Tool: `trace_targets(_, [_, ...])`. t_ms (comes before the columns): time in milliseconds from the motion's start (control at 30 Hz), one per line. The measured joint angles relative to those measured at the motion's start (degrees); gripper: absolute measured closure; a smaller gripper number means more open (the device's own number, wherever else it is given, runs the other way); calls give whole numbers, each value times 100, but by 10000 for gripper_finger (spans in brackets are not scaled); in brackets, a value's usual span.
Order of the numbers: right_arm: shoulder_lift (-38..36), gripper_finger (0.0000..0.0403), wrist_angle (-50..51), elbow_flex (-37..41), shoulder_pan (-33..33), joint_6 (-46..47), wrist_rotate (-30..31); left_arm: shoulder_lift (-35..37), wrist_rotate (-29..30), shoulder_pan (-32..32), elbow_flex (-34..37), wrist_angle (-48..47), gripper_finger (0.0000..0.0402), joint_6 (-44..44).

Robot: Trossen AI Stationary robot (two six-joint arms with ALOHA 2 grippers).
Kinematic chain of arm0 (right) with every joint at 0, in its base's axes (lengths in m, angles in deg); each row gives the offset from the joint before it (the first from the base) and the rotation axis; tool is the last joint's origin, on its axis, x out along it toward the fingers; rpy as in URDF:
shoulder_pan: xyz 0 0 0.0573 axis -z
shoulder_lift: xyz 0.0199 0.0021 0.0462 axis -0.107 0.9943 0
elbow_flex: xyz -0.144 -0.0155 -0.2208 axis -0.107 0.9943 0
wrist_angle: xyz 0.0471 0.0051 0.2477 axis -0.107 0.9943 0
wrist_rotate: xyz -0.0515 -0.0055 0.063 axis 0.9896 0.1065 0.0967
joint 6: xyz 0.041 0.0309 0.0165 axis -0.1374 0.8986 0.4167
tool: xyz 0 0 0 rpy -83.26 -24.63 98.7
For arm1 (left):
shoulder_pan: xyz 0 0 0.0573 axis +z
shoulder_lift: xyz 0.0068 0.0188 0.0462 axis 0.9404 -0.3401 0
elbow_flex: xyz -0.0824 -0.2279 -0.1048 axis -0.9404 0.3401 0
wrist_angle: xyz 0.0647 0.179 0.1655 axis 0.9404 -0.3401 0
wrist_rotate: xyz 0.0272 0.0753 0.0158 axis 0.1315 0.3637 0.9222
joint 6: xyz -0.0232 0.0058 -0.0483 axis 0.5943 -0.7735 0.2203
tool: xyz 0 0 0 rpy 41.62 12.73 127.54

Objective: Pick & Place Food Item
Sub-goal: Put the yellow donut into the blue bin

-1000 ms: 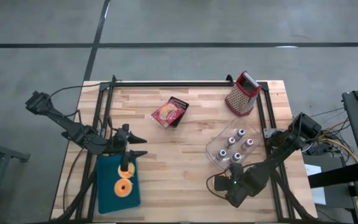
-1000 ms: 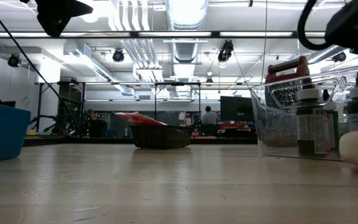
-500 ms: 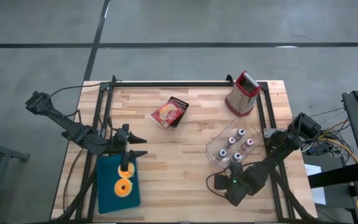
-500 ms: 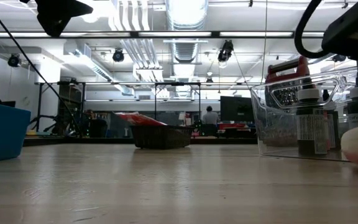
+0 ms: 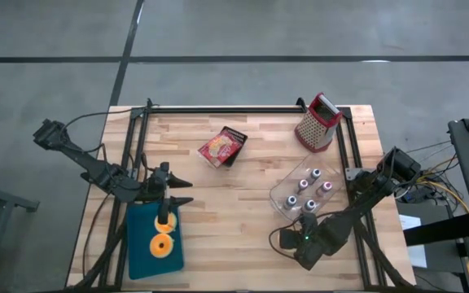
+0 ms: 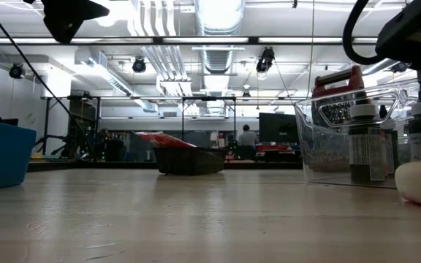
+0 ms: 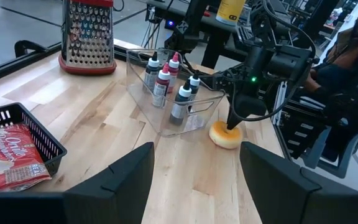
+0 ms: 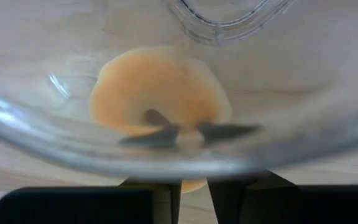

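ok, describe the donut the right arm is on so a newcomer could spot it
Start at the clear bin of bottles near the table's right edge. Just off its front corner, toward the table's near edge, a plain tan donut lies on the wood under the right gripper. Unlike the donuts in the blue tray on the left, it sits loose.

Three donuts — five bottles

red grater, snack basket, bottle bin
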Motion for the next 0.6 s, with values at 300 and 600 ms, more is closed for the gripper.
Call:
trace_targets(300, [0,355,-6,0,2,0,2,0,0,0,0,0,158,4])
trace_targets(600, [0,355,-6,0,2,0,2,0,0,-1,1,0,158,19])
